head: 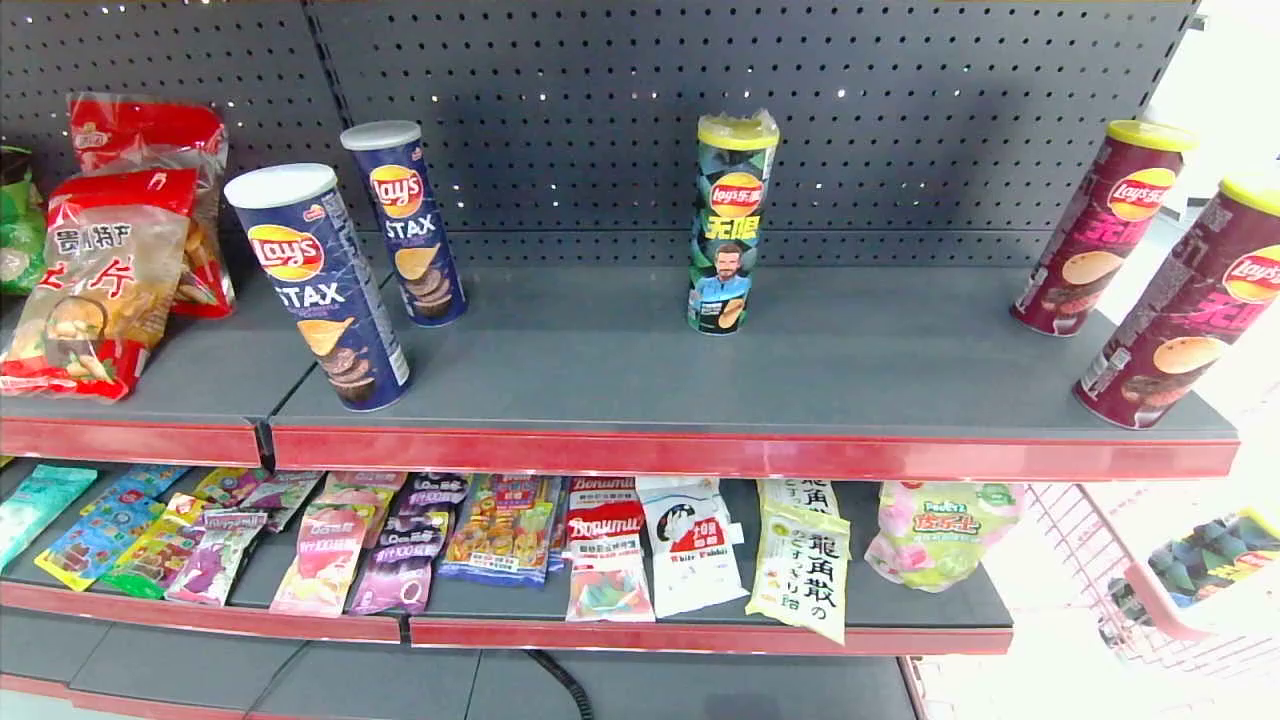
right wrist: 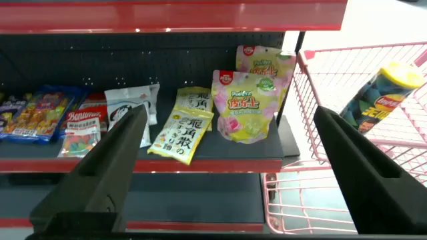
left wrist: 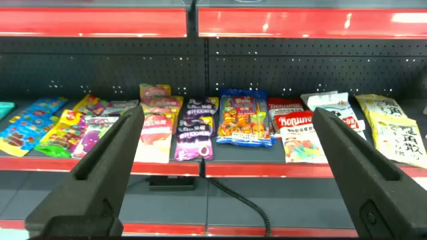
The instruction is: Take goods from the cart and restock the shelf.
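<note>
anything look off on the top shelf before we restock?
One thing: the green chip can, alone in the middle of the top shelf, has crumpled clear wrap around its yellow lid, unlike the smooth-topped blue cans and maroon cans. No can has fallen; nothing spilled.
</note>
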